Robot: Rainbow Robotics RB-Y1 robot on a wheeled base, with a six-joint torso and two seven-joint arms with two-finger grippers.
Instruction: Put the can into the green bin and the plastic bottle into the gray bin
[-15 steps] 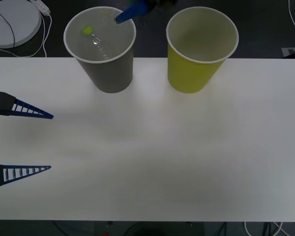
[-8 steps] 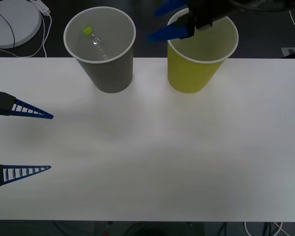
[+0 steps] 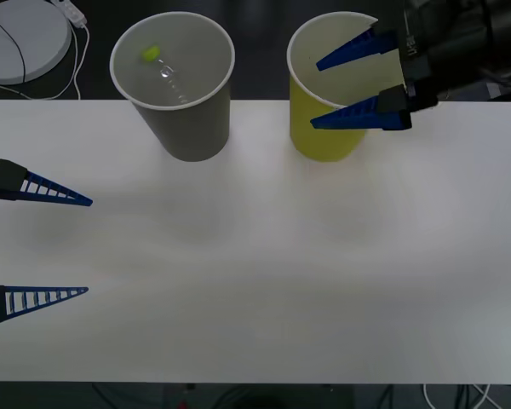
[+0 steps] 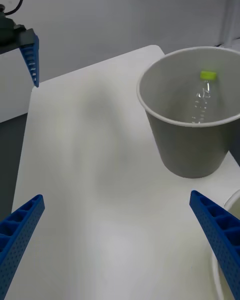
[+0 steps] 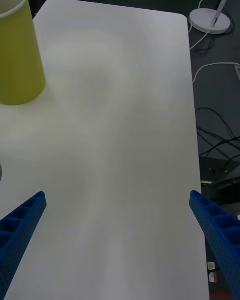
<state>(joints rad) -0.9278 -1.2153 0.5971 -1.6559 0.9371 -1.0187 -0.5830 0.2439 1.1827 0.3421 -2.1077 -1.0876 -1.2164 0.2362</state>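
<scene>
My left gripper (image 3: 88,245) sits at the left edge of the white table (image 3: 255,281), well above the surface. Blue ribbed fingers (image 3: 55,192) spread wide apart, nothing between them. Parked well clear of both bins.

Next over: the large gray tapered paper-cup-shaped bin (image 3: 186,119) with white rim, upright at the far side of the table. The clear ribbed plastic bottle (image 3: 172,81) is inside it, leaning against the inner wall, small lime-green screw cap (image 3: 151,53) up near the rim on the side away from the green bin. In the right wrist view the same: bottle (image 4: 201,102) in the gray bin (image 4: 192,135), cap up, no finger near it.

Right of that, a gap of bare table, then the large yellow-green tapered paper-cup-shaped bin (image 3: 328,128) with white rim, also upright. From the front I see nothing in the part of its pale inside that my fingers leave uncovered. The left wrist view shows its outer wall (image 5: 17,55) standing on the table.

My right gripper (image 3: 313,94) hangs over the yellow-green bin, pointing toward the gray bin. Fingers wide apart and empty: one fingertip (image 3: 324,64) over the bin's mouth, the other across its near outer wall. The bottle lies beyond my fingertips, over in the gray bin, not touched.
</scene>
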